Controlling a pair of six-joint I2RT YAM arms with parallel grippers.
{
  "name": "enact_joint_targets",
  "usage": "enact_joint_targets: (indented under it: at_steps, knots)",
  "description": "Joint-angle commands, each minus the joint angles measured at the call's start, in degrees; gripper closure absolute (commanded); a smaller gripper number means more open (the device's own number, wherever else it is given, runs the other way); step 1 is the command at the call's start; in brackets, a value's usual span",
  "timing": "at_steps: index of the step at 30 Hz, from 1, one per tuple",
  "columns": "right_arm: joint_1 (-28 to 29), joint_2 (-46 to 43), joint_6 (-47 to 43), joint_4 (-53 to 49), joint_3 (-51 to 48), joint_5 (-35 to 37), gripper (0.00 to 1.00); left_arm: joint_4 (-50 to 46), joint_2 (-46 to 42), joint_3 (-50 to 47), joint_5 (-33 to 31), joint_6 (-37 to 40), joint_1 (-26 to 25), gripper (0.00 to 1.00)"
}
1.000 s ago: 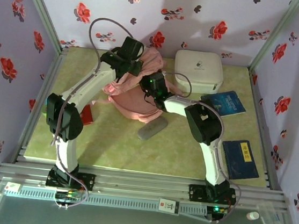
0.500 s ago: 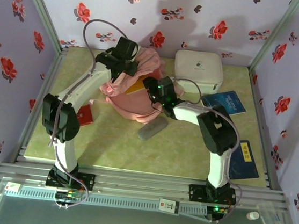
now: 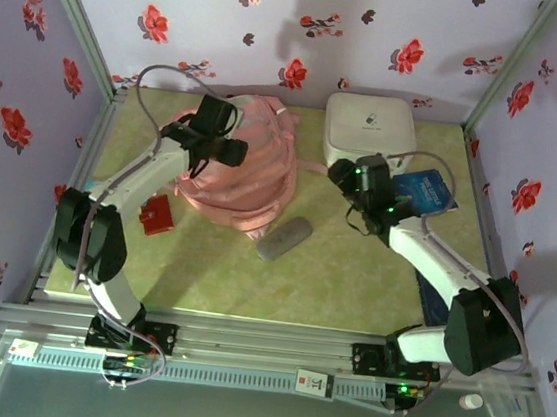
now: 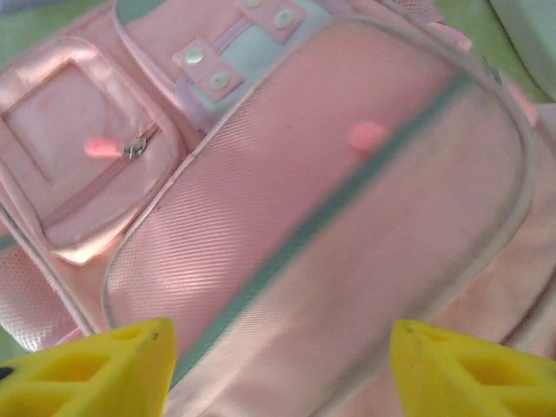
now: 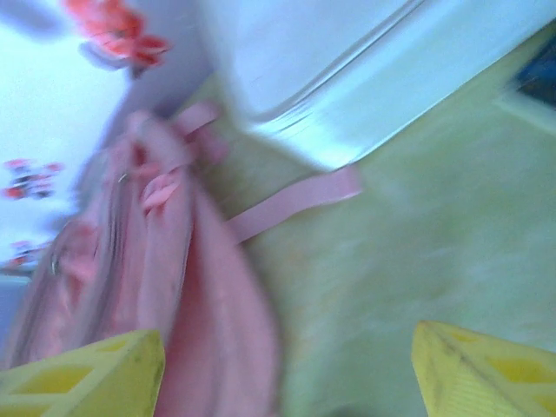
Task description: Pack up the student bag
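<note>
Soft pink fabric student bag (image 3: 253,165) lies flat at upper centre of the green counter (image 3: 350,287), its woven front panel facing up. My left fingers (image 4: 113,360) hover over it, apart and empty. A grey oblong pouch (image 3: 284,239) lies just below the bag. My right fingers (image 5: 486,365), also apart, are near the glossy white hard case (image 3: 369,126). I'd fetch a blue book next, leaving the bag unheld.
</note>
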Motion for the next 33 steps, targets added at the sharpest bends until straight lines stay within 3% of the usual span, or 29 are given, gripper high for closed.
enact_joint_targets:
  at_steps: [1,7,11,25,33]
  knots:
    - [-6.0,0.3,-13.8,-13.1,4.1,1.1,0.21,4.0,-6.5,-5.4,2.0,-7.9,0.7,0.18]
    - [-12.7,7.3,-19.6,-16.0,9.5,-5.3,0.16,7.3,-13.1,-12.8,2.9,-15.6,0.8,0.07]
    - [-15.5,12.5,-19.0,-15.5,11.2,-8.4,0.16,9.4,-15.6,-15.7,2.9,-16.1,-0.4,0.01]
    - [-22.4,29.9,-16.2,-12.4,18.0,-15.0,0.22,12.0,-17.0,-18.2,3.4,-16.3,-2.7,0.0]
    - [-22.5,30.9,-13.4,-13.4,15.4,-16.2,0.24,11.6,-15.6,-17.1,3.7,-15.7,-3.7,0.0]
